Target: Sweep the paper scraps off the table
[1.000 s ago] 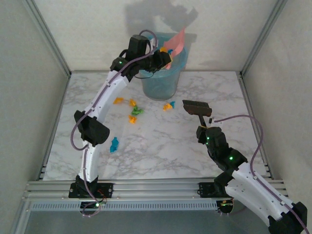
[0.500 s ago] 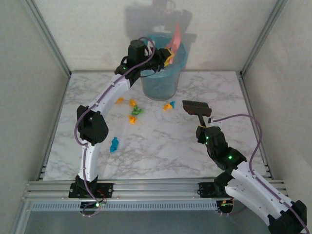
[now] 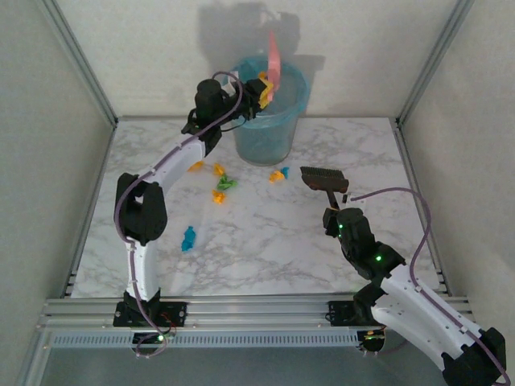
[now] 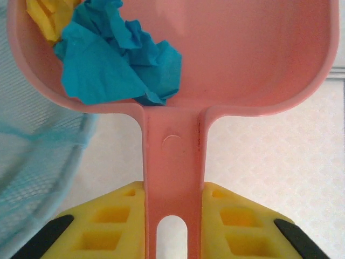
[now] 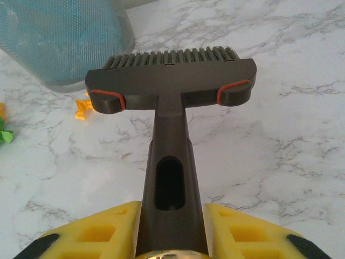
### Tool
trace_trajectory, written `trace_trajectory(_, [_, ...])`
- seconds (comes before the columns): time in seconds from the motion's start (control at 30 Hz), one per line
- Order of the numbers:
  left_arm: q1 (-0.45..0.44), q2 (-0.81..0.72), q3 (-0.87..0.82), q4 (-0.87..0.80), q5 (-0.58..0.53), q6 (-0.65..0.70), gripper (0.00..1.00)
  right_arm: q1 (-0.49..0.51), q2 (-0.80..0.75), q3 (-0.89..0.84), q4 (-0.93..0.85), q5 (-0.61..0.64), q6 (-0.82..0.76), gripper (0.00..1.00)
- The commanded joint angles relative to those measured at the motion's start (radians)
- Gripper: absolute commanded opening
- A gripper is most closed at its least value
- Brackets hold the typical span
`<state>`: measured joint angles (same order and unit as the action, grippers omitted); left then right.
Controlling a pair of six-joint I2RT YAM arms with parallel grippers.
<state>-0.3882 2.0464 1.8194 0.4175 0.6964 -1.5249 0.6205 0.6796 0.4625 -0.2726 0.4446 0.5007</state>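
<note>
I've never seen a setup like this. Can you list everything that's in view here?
table: one, white with grey veins, under everything
rails: silvery, framing the table
bin: one, blue, far middle of the table
loose scraps: about six, orange, green and blue, on the table near the bin
scooped scraps: at least two, blue and yellow, in the dustpan
dustpan: one, pink, held above the bin
brush: one, dark, right of the bin
arms: two, white and black, bolted at the near edge
left hand: yellow fingers, shut on the dustpan's handle
right hand: yellow fingers, shut on the brush's handle
</note>
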Motion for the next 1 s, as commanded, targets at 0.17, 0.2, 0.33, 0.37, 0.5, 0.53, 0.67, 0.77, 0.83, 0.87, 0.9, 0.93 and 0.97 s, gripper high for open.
trace_trajectory(0.17, [0.003, -0.056, -0.061, 0.241, -0.002, -0.100, 0.00, 0.006, 0.006, 0.001, 0.059, 0.013, -0.016, 0.00])
trace_trajectory(0.2, [0.002, -0.058, -0.072, 0.248, -0.008, -0.103, 0.00, 0.005, 0.005, 0.001, 0.061, 0.013, -0.016, 0.00])
trace_trajectory(0.33, [0.002, -0.068, -0.107, 0.277, -0.015, -0.106, 0.00, 0.007, 0.006, 0.002, 0.061, 0.013, -0.014, 0.00])
trace_trajectory(0.37, [0.002, -0.069, -0.105, 0.264, -0.015, -0.095, 0.00, 0.006, 0.006, 0.001, 0.060, 0.014, -0.016, 0.00])
trace_trajectory(0.5, [-0.007, -0.093, -0.095, 0.210, -0.004, -0.038, 0.00, 0.007, 0.005, 0.001, 0.059, 0.019, -0.015, 0.00])
trace_trajectory(0.53, [-0.014, -0.106, -0.087, 0.180, 0.000, -0.008, 0.00, 0.006, 0.006, 0.002, 0.057, 0.022, -0.015, 0.00])
trace_trajectory(0.67, [-0.039, -0.169, -0.032, 0.001, -0.002, 0.136, 0.00, 0.006, 0.013, 0.005, 0.050, 0.038, -0.010, 0.00])
trace_trajectory(0.77, [-0.063, -0.231, -0.023, -0.100, -0.018, 0.228, 0.00, 0.006, 0.026, 0.007, 0.045, 0.047, -0.006, 0.00])
trace_trajectory(0.83, [-0.088, -0.267, 0.004, -0.213, -0.031, 0.322, 0.00, 0.006, 0.036, 0.011, 0.041, 0.059, 0.003, 0.00])
trace_trajectory(0.87, [-0.101, -0.284, 0.012, -0.264, -0.042, 0.365, 0.00, 0.006, 0.042, 0.013, 0.038, 0.063, 0.005, 0.00])
trace_trajectory(0.9, [-0.117, -0.305, 0.018, -0.310, -0.057, 0.408, 0.00, 0.006, 0.049, 0.013, 0.038, 0.066, 0.010, 0.00])
trace_trajectory(0.93, [-0.135, -0.321, 0.026, -0.354, -0.067, 0.452, 0.00, 0.006, 0.058, 0.016, 0.036, 0.070, 0.015, 0.00])
trace_trajectory(0.97, [-0.154, -0.336, 0.036, -0.398, -0.073, 0.490, 0.00, 0.006, 0.066, 0.017, 0.033, 0.073, 0.019, 0.00])
